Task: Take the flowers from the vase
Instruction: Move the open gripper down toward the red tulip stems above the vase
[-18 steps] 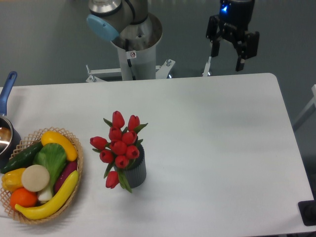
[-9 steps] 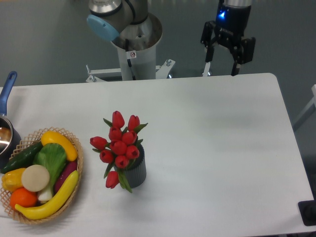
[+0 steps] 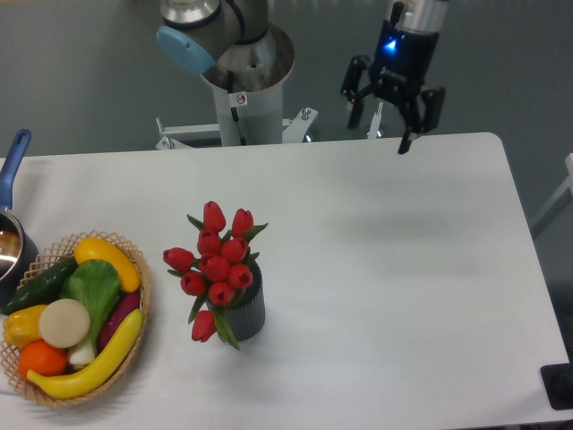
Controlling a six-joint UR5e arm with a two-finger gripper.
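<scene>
The flowers (image 3: 215, 263), a bunch of red tulip buds with green leaves, stand in the small dark grey ribbed vase (image 3: 244, 313) on the white table, left of centre. One bud droops over the vase's left side. My gripper (image 3: 380, 133) hangs above the table's far edge, up and to the right of the flowers and well apart from them. Its black fingers are spread open and hold nothing.
A wicker basket (image 3: 55, 253) of toy fruit and vegetables sits at the left, close to the vase. A pot with a blue handle (image 3: 11, 161) is at the left edge. The robot's base column (image 3: 246, 85) stands behind the far edge.
My gripper has moved left and slightly down along the table's far edge, towards the flowers' side. It stays open. The flowers and vase have not moved.
</scene>
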